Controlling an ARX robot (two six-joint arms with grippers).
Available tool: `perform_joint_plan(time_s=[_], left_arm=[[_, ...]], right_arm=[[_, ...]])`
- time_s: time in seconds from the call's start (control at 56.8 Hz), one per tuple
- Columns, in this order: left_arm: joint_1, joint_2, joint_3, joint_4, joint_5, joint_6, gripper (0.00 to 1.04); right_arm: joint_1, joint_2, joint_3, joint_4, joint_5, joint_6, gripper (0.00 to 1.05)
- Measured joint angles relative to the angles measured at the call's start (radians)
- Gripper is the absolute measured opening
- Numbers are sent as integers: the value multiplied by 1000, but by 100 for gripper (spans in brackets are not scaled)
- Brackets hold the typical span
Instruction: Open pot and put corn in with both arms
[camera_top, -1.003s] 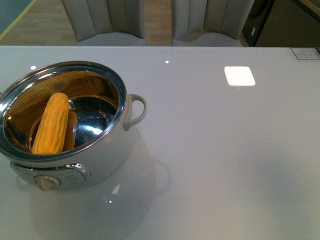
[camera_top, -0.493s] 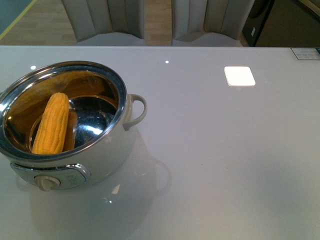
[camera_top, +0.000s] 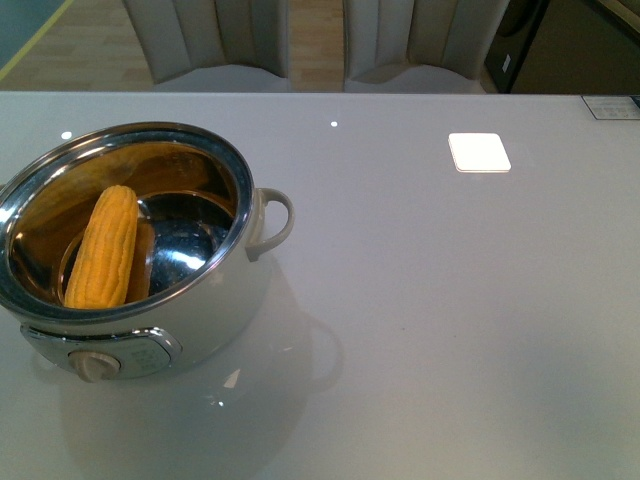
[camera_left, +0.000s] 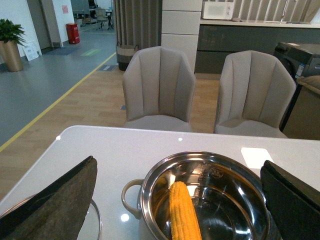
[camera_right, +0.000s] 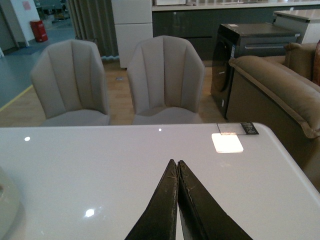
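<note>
**Corn in the open pot, arms clear**

Nothing has shifted since the earlier front frames; the yellow-orange tapered corn cob (camera_top: 103, 248) leans against the inner wall of the large cream-white electric pot with its shiny steel rim (camera_top: 215, 150), lid off, on the pale glossy table (camera_top: 450, 300); a loop handle (camera_top: 275, 222) faces right, a beige dial (camera_top: 95, 365) faces front. Left black gripper (camera_left: 175, 205) hangs above the pot, fingers (camera_left: 60, 200) spread wide, holding nothing; right black gripper (camera_right: 177, 172) has its tips pressed together, empty, over bare table. Two grey chairs (camera_right: 165, 75) stand beyond.
</note>
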Motion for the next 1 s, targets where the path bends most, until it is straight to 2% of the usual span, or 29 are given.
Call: perform_joint_plan(time_s=[0.158,0.229,0.792,0.898,1.003], left_arm=[[0,0,0,0,0,0,98],[0,0,0,0,0,0,98],[0,0,0,0,0,0,98],[0,0,0,0,0,0,98],[0,0,0,0,0,0,98]], right_arm=[[0,-40,0,-41,0,0,2],[0,-177,0,-202,-1,0,2],[0,-209,0,-215,-1,-1,2],[0,-209,0,-215,-1,-2,26],[0,-209,0,-215,-1,-2,44]])
